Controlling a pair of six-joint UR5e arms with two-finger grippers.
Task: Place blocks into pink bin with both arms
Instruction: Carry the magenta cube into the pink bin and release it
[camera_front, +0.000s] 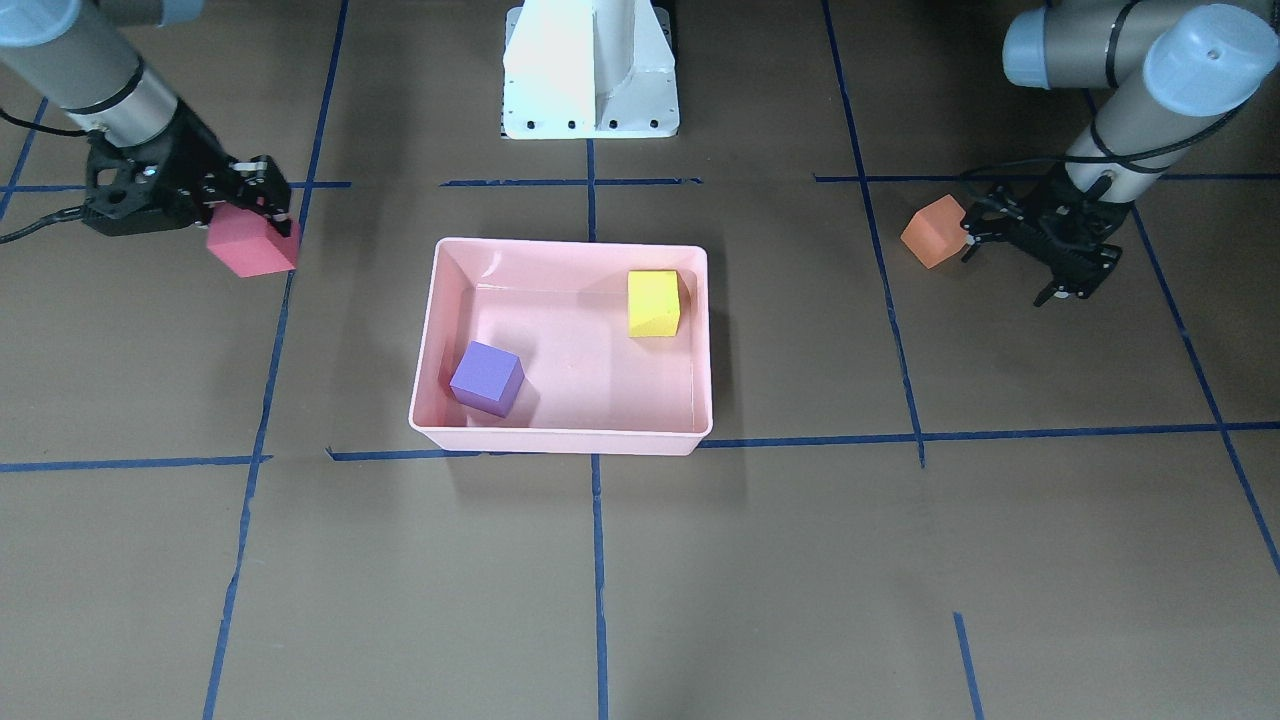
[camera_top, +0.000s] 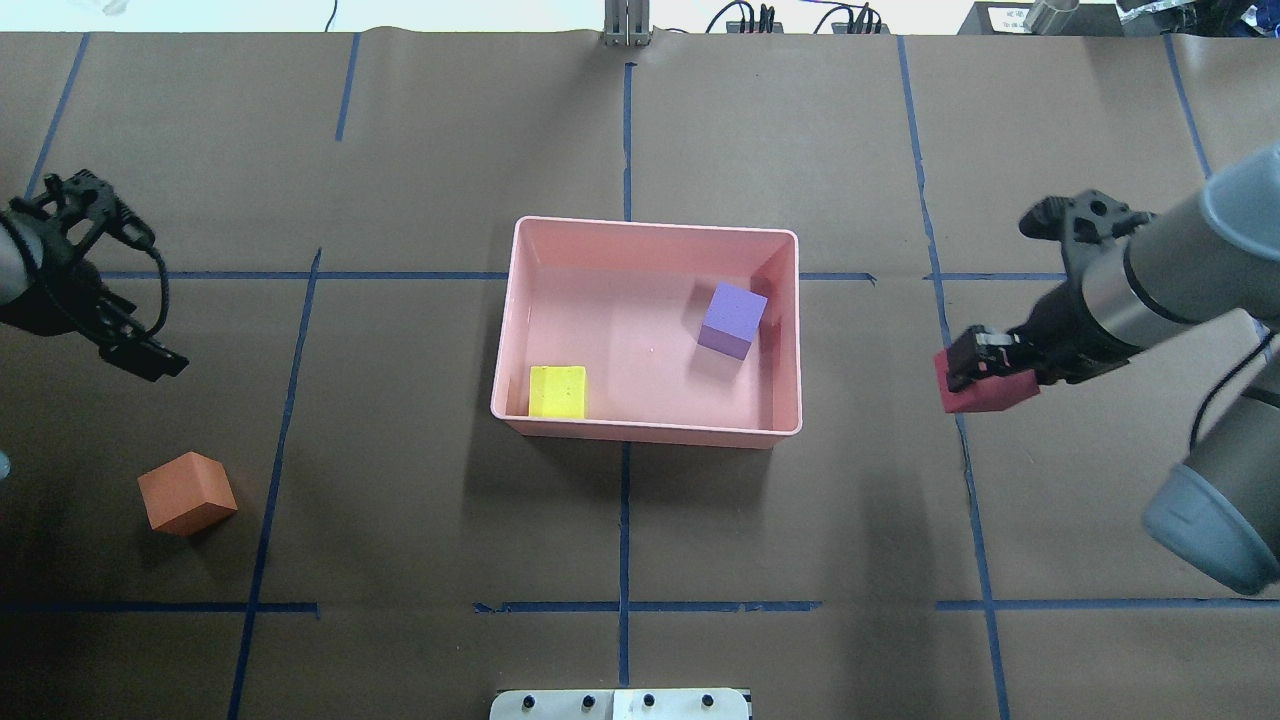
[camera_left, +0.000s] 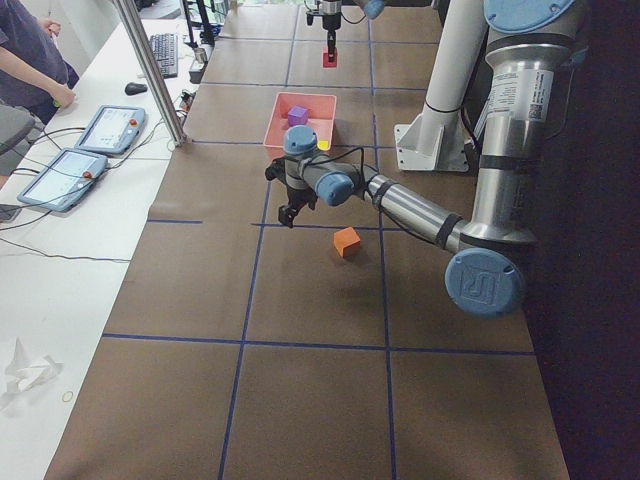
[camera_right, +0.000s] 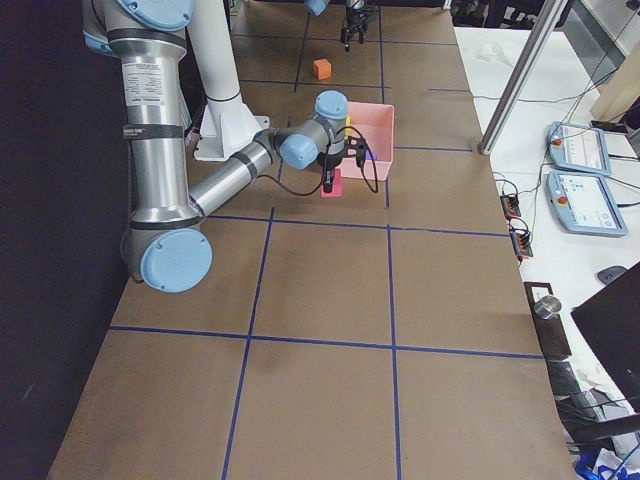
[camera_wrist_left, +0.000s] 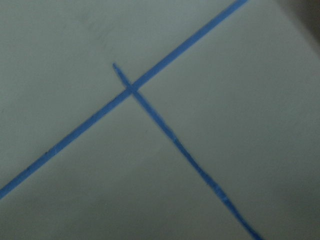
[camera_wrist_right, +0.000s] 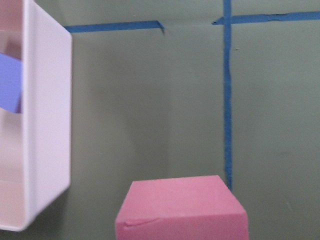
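Observation:
The pink bin (camera_front: 560, 440) sits mid-table and holds the purple block (camera_front: 487, 377) and the yellow block (camera_front: 653, 303). My right gripper (camera_front: 268, 212) is shut on the red block (camera_front: 255, 250) and holds it well above the table, beside the bin's end wall and outside it (camera_top: 985, 392). The right wrist view shows the red block (camera_wrist_right: 182, 210) with the bin wall (camera_wrist_right: 47, 125) to its left. The orange block (camera_top: 187, 492) lies alone on the table. My left gripper (camera_top: 150, 358) hangs above the table apart from it, looks open and holds nothing.
The white pedestal base (camera_front: 590, 70) stands behind the bin. Blue tape lines (camera_wrist_left: 150, 115) cross the brown table cover. Tablets (camera_left: 105, 130) and a person stand at a side desk past the table's far edge.

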